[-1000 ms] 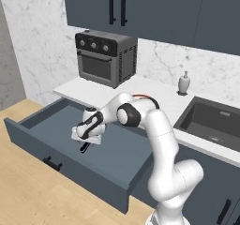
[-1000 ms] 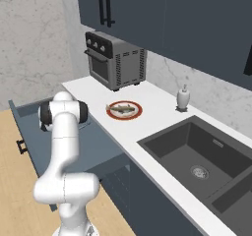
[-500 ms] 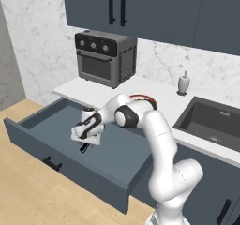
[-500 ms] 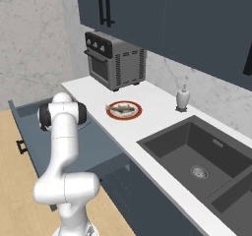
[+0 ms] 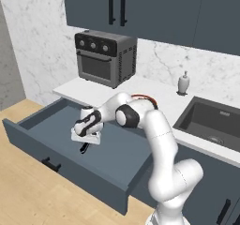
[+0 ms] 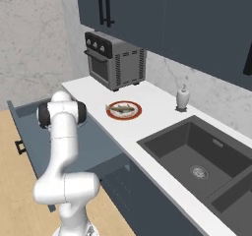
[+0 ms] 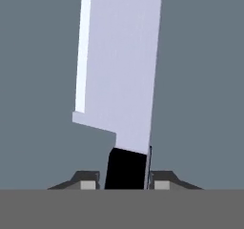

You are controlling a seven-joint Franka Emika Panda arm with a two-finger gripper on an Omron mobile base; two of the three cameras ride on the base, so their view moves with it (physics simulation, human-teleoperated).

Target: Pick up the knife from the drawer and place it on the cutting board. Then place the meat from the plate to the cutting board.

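The white stone counter (image 6: 147, 132) runs along the marbled wall, smooth and square-edged. Set into it toward its right end is a deep, dark, matte sink (image 6: 197, 156). Below the counter's left part the drawer (image 5: 56, 158) stands pulled far out: a wide, shallow, blue-grey tray with flat walls and a black bar handle on its front. At the back left of the counter sits a boxy toaster oven (image 5: 105, 57), brushed grey metal with a dark glass door and three knobs. The white arm reaches down into the drawer, and the gripper (image 5: 84, 144) hangs low over the drawer floor, near the middle of it. On the counter near its front edge, between oven and sink, lies the plate (image 6: 124, 110), round and flat with a red rim, and on its pale centre the meat (image 6: 123, 110), a small flat brownish piece. A small pale rounded bottle (image 6: 182, 98) stands by the wall behind the sink. The knife (image 7: 119, 75) lies flat on the drawer floor, a broad smooth silver blade and a black handle. The two dark fingertips (image 7: 88, 180) are open close around the handle's two sides, not yet gripping it.
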